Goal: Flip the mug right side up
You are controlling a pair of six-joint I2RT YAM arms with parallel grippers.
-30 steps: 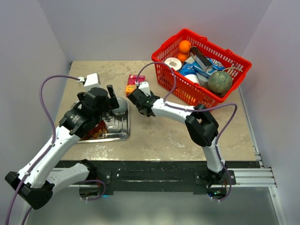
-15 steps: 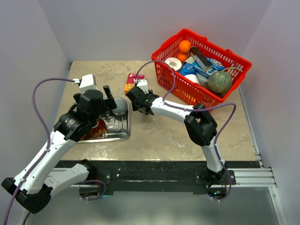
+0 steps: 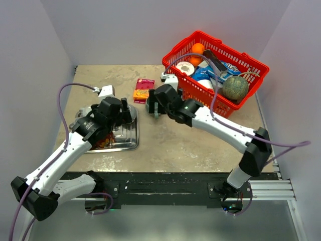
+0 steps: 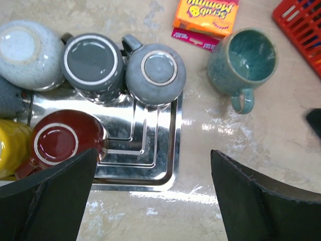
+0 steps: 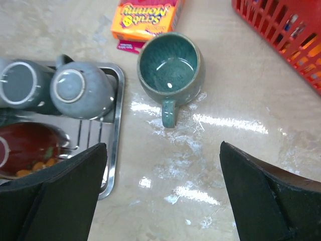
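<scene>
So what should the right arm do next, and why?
Probably raise the right arm up and back from the teal mug. The mug stands mouth-up on the table beside the metal tray, the jaws are open and clear of it, so nothing seems left to grip.

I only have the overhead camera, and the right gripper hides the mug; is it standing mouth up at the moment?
Observer: Yes. The right wrist camera shows the teal mug upright on the table, mouth up and empty.
Operator: Thank you. Is the right gripper holding it?
Observer: No. The right gripper is open above it, with both fingers well clear of the mug.
Operator: Which way does the handle point?
Observer: Away from the orange box that lies just behind the mug.
</scene>
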